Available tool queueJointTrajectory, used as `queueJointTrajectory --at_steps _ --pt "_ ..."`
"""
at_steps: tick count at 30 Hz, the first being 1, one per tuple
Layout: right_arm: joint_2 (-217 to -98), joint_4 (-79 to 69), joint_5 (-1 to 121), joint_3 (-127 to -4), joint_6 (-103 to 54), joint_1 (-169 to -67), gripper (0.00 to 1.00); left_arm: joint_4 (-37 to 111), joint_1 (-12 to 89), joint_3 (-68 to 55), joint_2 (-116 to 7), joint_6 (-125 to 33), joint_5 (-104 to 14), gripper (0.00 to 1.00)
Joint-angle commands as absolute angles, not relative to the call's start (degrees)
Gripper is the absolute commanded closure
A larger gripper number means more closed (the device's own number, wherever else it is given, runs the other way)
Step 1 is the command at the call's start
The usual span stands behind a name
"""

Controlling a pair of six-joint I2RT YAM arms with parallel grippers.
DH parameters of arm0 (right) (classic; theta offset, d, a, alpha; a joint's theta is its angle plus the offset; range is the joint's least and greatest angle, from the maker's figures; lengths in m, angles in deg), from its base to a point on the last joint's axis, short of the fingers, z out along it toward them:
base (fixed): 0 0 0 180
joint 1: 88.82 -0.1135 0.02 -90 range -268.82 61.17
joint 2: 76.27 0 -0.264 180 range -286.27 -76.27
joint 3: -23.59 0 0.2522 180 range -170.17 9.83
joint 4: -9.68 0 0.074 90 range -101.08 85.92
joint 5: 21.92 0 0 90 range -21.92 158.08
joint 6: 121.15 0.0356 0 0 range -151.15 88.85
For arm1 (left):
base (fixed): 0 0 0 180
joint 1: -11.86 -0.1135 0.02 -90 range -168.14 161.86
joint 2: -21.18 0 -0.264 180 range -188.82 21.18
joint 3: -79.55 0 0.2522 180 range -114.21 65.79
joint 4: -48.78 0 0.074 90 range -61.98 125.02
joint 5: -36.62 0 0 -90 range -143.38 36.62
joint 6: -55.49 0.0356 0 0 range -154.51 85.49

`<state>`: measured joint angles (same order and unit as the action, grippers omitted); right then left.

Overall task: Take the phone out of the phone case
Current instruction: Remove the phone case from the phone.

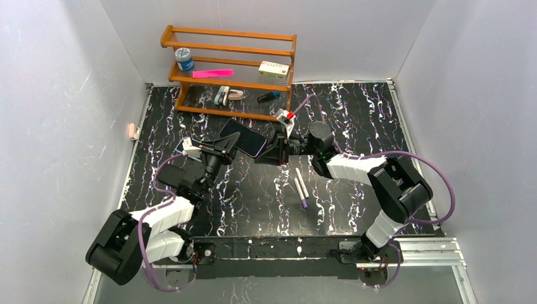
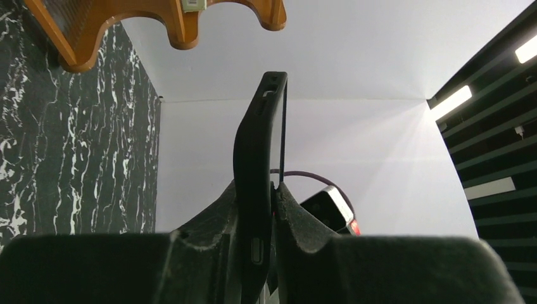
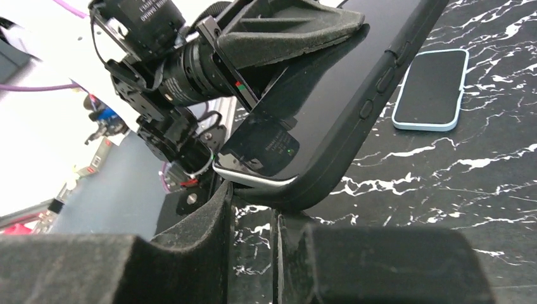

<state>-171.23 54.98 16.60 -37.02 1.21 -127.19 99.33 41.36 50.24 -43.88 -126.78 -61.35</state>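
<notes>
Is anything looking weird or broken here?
Yes: one corner of the phone sticks up out of its black case, so it sits crooked inside. The left gripper holds it in the air. Nothing looks broken or spilled.

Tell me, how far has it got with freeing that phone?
Done: the phone is lifted off the table, clamped by the left gripper. In hand: the right gripper is at the case corner, where a silver edge peeks out. Left: pulling the phone fully free.

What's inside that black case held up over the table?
A dark-screened phone, one silver corner standing proud of the case. The phone's back is covered by the case.
</notes>
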Motion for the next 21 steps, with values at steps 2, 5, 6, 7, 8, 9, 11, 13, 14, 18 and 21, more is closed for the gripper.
queueJointTrajectory --at_steps 2,5,6,7,8,9,11,13,14,18,21 --pt "-170.2 46.8 17.4 -42.5 -18.9 -127.7 0.99 92.6 42.3 47.5 -42.8 -124.7 -56.4 1.0" --pt "-170.1 43.2 18.1 -43.5 -22.0 -127.7 0.99 91.9 41.3 47.0 -42.5 -124.3 -54.9 1.0" --pt "-170.1 41.9 18.8 -43.9 -23.0 -127.7 0.99 91.6 40.9 46.8 -42.4 -123.9 -54.1 1.0" --pt "-170.0 40.4 19.3 -44.3 -23.9 -127.7 0.99 91.2 40.4 46.4 -42.2 -123.4 -53.5 1.0" --pt "-169.9 39.6 20.1 -44.5 -24.4 -127.7 0.99 90.9 40.0 46.1 -42.1 -122.8 -52.1 1.0" --pt "-169.9 39.4 20.2 -44.6 -24.3 -127.7 0.99 90.7 39.4 45.8 -42.0 -122.2 -51.1 1.0" --pt "-169.3 38.9 21.0 -44.4 -23.0 -127.7 0.78 90.2 37.8 45.7 -41.6 -120.9 -49.2 1.0" --pt "-168.6 39.9 22.3 -43.3 -20.5 -127.5 0.56 90.1 35.2 45.7 -41.3 -119.5 -46.4 1.0" --pt "-168.4 40.1 22.9 -42.6 -19.0 -127.2 0.47 90.1 33.1 45.9 -41.0 -118.8 -45.2 1.0" --pt "-166.9 43.1 21.5 -39.1 -12.1 -125.3 0.27 90.0 26.8 45.8 -39.8 -114.9 -37.9 1.0" --pt "-164.8 43.7 21.0 -37.6 -10.2 -124.4 0.14 89.7 23.1 45.0 -39.1 -111.8 -32.7 1.0"
